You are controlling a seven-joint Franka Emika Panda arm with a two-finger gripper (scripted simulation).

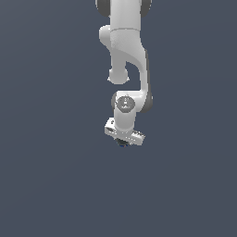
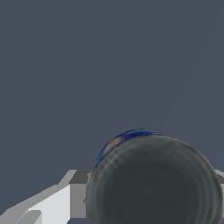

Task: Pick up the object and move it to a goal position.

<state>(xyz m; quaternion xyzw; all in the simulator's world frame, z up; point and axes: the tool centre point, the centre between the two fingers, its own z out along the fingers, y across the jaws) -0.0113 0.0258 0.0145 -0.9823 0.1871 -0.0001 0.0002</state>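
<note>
The object (image 2: 153,186) is a short round can with a dark blackish top and a blue side band. In the wrist view it fills the space between my two grey fingers (image 2: 78,189), which press against its sides. In the exterior view only a small dark part of the object (image 1: 121,144) shows under the white hand. My gripper (image 1: 123,141) points down and is shut on the can. Whether the can rests on the surface or is lifted cannot be told.
A plain dark grey-blue surface (image 1: 55,185) lies all around the gripper. The white arm (image 1: 126,55) rises from the hand toward the top of the exterior view. No other object and no goal marker shows.
</note>
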